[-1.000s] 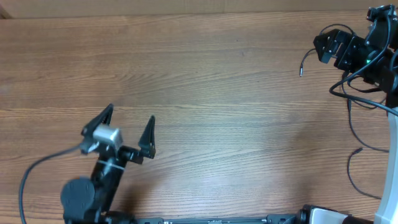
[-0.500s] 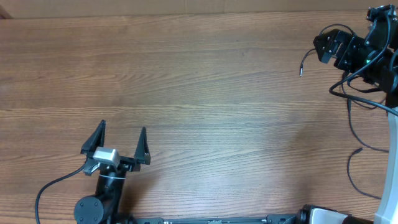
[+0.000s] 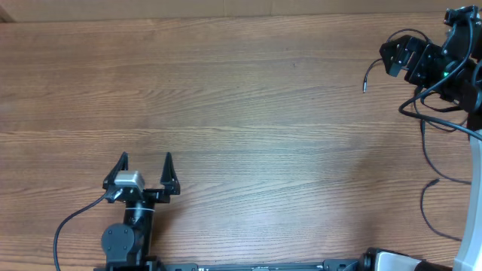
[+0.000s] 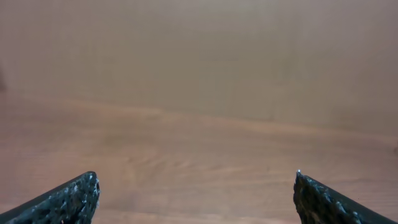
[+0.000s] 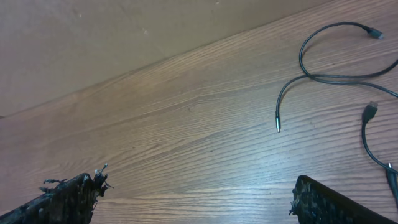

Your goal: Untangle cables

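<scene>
Fingers (image 4: 68, 202) on the left gripper (image 3: 144, 159) and right gripper (image 5: 196, 186) are spread wide, holding nothing, and the cables (image 5: 277, 121) lie loose at the frame's right edge, beside the right one, probably so it grabs first.

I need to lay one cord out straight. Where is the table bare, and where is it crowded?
Bare: the wide middle of the table, from the open left gripper across to the cables, and all the way to the back edge. Crowded: the right side, where the cables loop and trail by the open right gripper.
</scene>
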`<action>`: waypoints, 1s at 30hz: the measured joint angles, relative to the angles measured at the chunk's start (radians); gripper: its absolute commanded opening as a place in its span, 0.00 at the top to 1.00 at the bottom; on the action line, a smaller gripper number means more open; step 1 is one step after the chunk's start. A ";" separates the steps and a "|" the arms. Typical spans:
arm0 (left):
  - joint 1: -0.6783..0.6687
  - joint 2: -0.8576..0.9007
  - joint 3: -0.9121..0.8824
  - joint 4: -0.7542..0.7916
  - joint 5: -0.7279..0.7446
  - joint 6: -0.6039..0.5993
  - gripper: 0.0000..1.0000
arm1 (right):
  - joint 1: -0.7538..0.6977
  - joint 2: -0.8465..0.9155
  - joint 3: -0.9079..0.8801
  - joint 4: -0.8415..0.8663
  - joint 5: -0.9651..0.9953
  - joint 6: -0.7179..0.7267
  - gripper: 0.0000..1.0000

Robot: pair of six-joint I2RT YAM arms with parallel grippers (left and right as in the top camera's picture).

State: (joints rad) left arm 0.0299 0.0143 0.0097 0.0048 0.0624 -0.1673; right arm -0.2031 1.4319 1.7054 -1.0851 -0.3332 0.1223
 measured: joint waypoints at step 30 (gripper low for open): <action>0.037 -0.001 -0.001 -0.082 -0.045 0.045 0.01 | 0.000 0.000 0.000 0.000 0.000 0.000 0.00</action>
State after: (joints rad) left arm 0.0666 0.0132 0.0086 -0.0769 0.0177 -0.1219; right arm -0.2031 1.4319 1.7054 -1.0851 -0.3328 0.1223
